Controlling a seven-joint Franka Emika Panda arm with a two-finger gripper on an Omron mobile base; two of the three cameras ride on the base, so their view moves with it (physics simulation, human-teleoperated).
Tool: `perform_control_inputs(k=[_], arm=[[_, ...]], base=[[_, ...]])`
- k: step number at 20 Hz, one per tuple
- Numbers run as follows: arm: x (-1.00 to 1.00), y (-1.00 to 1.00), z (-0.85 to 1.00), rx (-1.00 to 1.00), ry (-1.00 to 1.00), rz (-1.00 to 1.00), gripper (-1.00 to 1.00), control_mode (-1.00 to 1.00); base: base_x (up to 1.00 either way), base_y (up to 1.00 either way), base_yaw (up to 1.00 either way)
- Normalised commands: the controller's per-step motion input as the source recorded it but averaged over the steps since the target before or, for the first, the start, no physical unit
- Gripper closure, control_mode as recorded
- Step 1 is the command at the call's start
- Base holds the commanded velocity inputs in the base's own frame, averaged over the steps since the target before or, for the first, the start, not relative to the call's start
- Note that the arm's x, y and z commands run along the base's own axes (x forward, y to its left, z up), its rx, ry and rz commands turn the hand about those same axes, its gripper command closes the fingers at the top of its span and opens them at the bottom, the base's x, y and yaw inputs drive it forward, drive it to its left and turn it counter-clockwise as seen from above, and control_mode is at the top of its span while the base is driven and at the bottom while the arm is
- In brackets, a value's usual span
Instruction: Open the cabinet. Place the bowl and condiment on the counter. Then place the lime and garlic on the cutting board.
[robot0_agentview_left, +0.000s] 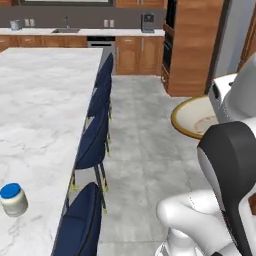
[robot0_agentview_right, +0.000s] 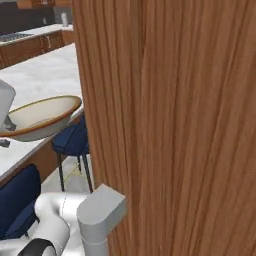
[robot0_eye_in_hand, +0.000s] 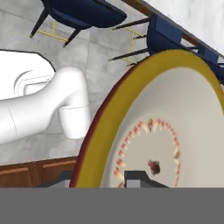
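Bowl (robot0_agentview_left: 192, 119) half behind arm

Readable text: none was legible on anything in any view.
Condiment (robot0_agentview_left: 13, 198): its blue lid and pale body carried no label that could be read.
Bowl (robot0_eye_in_hand: 175, 118): its inside bore a ring of small reddish marks around a dark red spot, a pattern and no lettering.
Counter (robot0_agentview_left: 40, 100): only grey veins showed on the white marble.
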Motion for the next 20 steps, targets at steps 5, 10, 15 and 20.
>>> perform_control_inputs(k=[5,10,15,20], arm=[[0.0,0.0,0.0,0.0,0.0,0.0,1.0,1.0],[0.0,0.0,0.0,0.0,0.0,0.0,1.0,1.0],[0.0,0.0,0.0,0.0,0.0,0.0,1.0,1.0],[0.0,0.0,0.0,0.0,0.0,0.0,1.0,1.0]], base=[[-0.16,0.0,0.61],[-0.29,0.0,0.57],[-0.39,0.0,0.52],[-0.35,0.0,0.49]])
